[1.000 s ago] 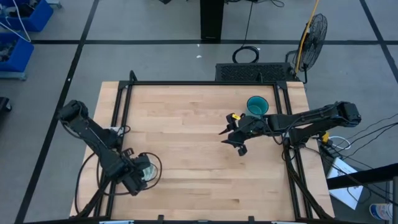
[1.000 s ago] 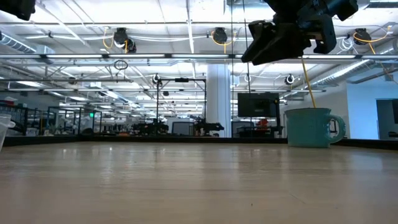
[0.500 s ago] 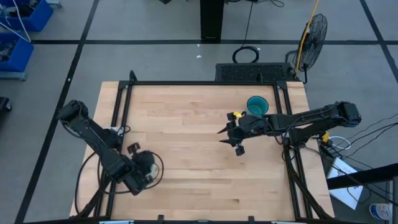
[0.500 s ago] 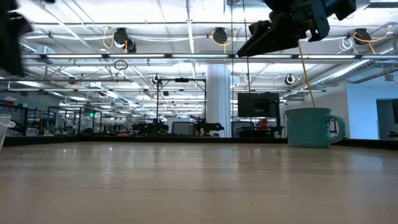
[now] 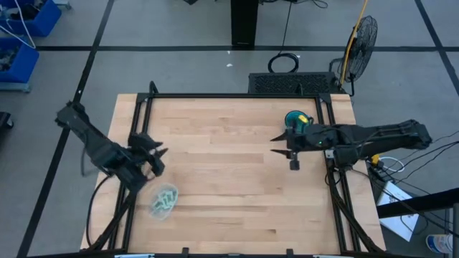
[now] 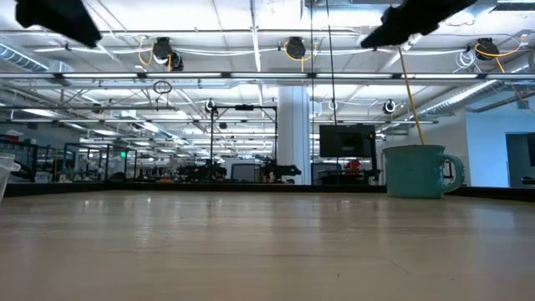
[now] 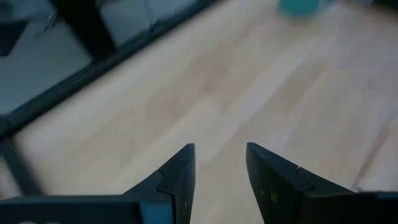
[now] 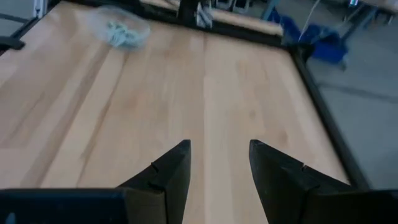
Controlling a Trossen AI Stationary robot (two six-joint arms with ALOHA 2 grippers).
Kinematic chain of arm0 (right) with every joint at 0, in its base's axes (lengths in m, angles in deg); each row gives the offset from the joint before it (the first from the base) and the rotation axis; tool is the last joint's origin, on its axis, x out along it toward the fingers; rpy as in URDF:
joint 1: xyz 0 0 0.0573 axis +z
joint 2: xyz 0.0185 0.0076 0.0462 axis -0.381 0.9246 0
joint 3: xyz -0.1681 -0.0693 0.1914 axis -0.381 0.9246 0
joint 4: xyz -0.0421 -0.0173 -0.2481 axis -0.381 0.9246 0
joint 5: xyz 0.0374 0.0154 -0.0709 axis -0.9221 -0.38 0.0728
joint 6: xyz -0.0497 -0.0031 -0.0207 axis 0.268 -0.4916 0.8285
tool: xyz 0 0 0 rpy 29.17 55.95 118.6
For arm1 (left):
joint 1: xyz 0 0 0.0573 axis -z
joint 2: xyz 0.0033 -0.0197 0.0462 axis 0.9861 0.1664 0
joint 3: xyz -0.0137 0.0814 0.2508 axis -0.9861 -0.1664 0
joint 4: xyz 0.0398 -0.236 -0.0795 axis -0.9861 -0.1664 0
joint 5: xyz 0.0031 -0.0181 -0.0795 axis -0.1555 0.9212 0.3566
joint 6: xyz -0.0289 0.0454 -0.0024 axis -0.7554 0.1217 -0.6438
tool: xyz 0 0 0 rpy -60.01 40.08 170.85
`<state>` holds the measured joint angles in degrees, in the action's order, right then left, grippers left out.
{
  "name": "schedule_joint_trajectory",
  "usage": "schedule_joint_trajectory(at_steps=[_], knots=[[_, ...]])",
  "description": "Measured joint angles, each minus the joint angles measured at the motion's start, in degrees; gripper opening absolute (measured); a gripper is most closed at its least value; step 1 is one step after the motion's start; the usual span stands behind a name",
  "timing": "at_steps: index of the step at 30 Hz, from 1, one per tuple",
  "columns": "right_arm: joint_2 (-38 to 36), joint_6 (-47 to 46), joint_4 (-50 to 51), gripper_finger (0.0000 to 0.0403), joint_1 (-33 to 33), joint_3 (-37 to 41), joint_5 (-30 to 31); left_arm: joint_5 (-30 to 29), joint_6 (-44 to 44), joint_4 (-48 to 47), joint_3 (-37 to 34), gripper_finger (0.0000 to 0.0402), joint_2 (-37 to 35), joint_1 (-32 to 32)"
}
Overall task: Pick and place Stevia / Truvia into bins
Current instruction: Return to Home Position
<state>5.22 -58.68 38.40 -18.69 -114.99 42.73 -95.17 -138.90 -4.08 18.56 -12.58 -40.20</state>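
Several small flat pale green and white sachets (image 5: pixel 164 198) are lying heaped inside the shallow clear plastic oval tub (image 5: pixel 153 208), which is sitting on the pale wooden counter (image 5: pixel 215 179) near its near-left corner. In the right wrist view the same tub (image 8: pixel 142 29) is showing far across the boards with the sachets (image 8: pixel 122 32) piled in it.

The left pincer (image 5: pixel 158 159) is hanging above the left side of the counter, just beyond the tub on the far side and apart from it. In the left wrist view the left pincer (image 7: pixel 221 149) is standing released, its two dark fingers (image 7: pixel 180 171) spread with only bare wood between them.

The right pincer (image 5: pixel 284 151) is hovering over the right half of the counter, well apart from the tub. The right wrist view shows it (image 8: pixel 219 146) released too, grasping nothing.

The teal round cup (image 5: pixel 295 120) is standing at the far right, just beside the right arm, which is partly covering it from above. In the low view the cup (image 6: pixel 416 171) is sitting upright on the counter, its handle pointing right.
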Motion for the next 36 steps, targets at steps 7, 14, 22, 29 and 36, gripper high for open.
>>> schedule_joint_trajectory(at_steps=[7, 14, 22, 29, 36], knots=[[-6.64, -9.3, -0.62, 0.0155, 0.0, 6.0, -2.0, -10.67, 22.13, 25.76, -9.32, 0.015, -10.32, 1.05], [-15.81, -6.75, -18.76, 0.0155, -0.24, 19.34, -6.1, 3.83, 49.41, 70.45, -28.28, 0.015, -14.45, -2.99], [-29.41, -10.3, -12.28, 0.0155, -3.31, 22.51, -6.17, 15.45, 64.99, 89.66, -40.67, 0.015, -20.99, -13.52], [-37.86, -11.04, -4.92, 0.0155, -3.41, 22.51, -6.17, 21.56, 68.25, 80.58, -41.09, 0.015, -35.28, -19.91], [-43.2, -12.04, -5.02, 0.0155, -3.41, 25.02, -9.49, 24.15, 74.14, 80.44, -42.23, 0.015, -44.27, -23.24]])
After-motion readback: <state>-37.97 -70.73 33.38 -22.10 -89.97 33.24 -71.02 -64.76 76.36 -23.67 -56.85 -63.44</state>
